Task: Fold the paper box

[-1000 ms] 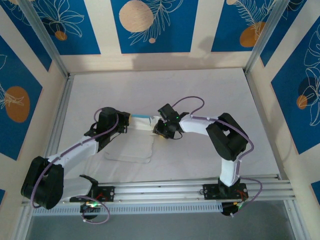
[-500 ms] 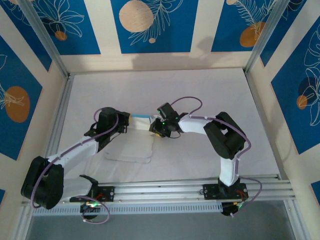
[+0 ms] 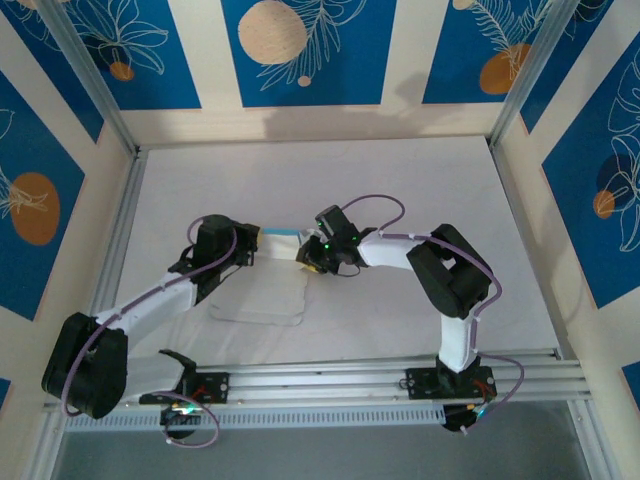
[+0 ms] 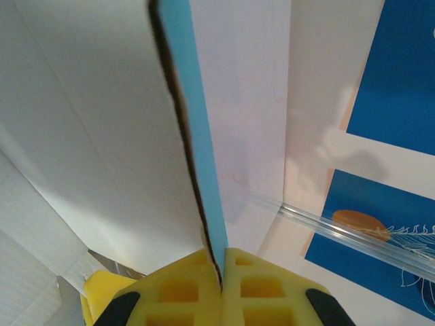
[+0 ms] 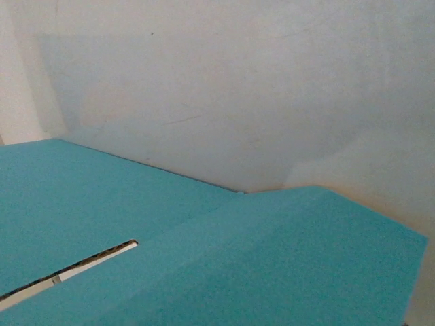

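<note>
The paper box (image 3: 282, 236) sits mid-table, half-formed: white card spread toward the near side, a light-blue panel standing on edge, long axis running left to right. The left gripper (image 4: 222, 261) pinches that edge tight; the right gripper (image 3: 314, 258) meets its right end, grip impossible to tell

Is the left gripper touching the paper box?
Touching. In the left wrist view the left gripper is shut on the paper box, its card edge clamped between the yellow fingers.
</note>
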